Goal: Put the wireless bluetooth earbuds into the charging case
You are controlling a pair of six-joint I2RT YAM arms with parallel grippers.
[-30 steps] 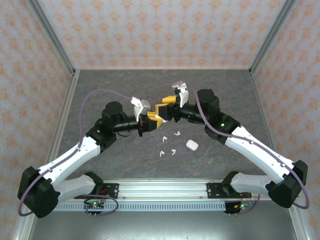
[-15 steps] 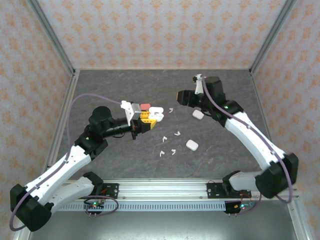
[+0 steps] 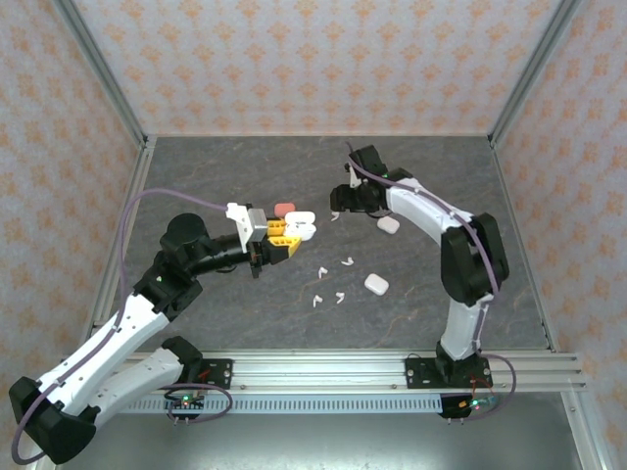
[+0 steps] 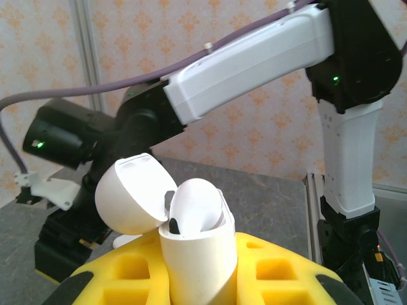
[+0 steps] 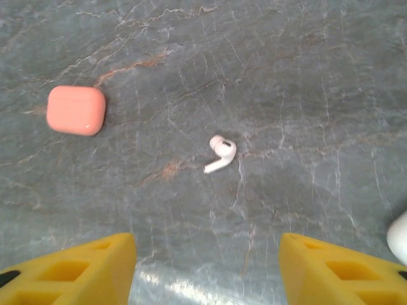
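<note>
Grey veined stone covers the table, and patterned wall panels close it in. My left gripper is pinching the white charging case and holding it off the table with its lid swung open. From the left wrist camera, one bud looks already seated inside, though I can't be sure.

My right gripper hangs over the far middle of the table, yellow fingers spread with nothing between them. A lone white earbud lies on the stone just ahead of them. A closed salmon-pink case sits well apart from that bud. More earbuds lie scattered nearer the bases, beside a closed white case.

I judge the bud to be very light, hard and glossy, so it is likely to skate or flip if one finger touches first. I'd come down low, straddle the rounded head where the stem joins, and close gently so the stem stays free to drop into its socket.
</note>
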